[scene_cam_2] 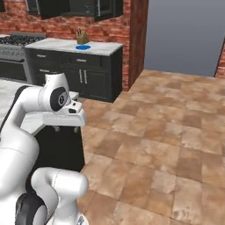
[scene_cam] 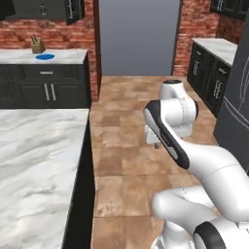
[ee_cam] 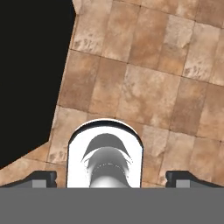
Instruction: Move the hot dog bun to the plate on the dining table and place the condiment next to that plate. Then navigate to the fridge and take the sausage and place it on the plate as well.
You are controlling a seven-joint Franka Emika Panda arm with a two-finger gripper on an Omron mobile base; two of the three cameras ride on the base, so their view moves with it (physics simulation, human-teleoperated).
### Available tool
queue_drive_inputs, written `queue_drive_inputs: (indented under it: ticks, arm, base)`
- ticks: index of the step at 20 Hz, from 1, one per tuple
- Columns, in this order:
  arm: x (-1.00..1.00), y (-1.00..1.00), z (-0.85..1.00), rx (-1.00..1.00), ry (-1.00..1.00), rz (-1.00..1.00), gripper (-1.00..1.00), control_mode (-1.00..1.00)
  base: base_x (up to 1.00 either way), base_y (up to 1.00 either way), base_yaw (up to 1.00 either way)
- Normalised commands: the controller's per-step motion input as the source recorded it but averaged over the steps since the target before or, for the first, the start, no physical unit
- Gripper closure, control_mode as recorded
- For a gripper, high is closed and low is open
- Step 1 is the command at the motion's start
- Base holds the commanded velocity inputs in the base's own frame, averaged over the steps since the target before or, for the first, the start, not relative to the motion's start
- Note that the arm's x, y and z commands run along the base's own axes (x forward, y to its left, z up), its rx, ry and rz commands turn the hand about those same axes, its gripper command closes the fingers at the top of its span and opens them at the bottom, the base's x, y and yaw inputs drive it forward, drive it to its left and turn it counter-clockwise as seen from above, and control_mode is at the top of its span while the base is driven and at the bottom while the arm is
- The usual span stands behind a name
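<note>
My gripper (ee_cam: 112, 179) points down at the brown tile floor and is open, its fingertips (ee_cam: 41, 178) wide apart with nothing between them. It hangs under the folded arm (scene_cam: 154, 140) beside the dining table's end (scene_cam_2: 66, 128). The dining table's white-grey marble top (scene_cam: 39, 155) stretches along my left. The dark grey fridge (scene_cam: 236, 112) stands at the right edge with its doors shut. The hot dog bun, the orange-rimmed plate, the condiment and the sausage are out of view.
A marble counter with black cabinets (scene_cam: 46, 82) runs along the brick wall and carries a flat blue plate (scene_cam_2: 82, 47) and a knife block (scene_cam: 37, 45). A stove (scene_cam_2: 13, 44) is further left. Open tile floor (scene_cam_2: 167, 145) lies ahead, towards a grey doorway (scene_cam: 138, 39).
</note>
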Motion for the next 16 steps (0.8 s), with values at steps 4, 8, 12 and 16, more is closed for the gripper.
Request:
queue_drive_inputs:
  ticks: [4,8,12,16]
  arm:
    - [0.00,0.00,0.00,0.00,0.00,0.00,-1.00,1.00]
    - [0.00,0.00,0.00,0.00,0.00,0.00,-1.00,1.00]
    - [0.00,0.00,0.00,0.00,0.00,0.00,-1.00,1.00]
    - [0.00,0.00,0.00,0.00,0.00,0.00,-1.00,1.00]
  base:
    - [1.00,-0.83,0.26]
    - [1.00,-0.71,0.27]
    - [1.00,-0.60,0.28]
    - [1.00,-0.52,0.30]
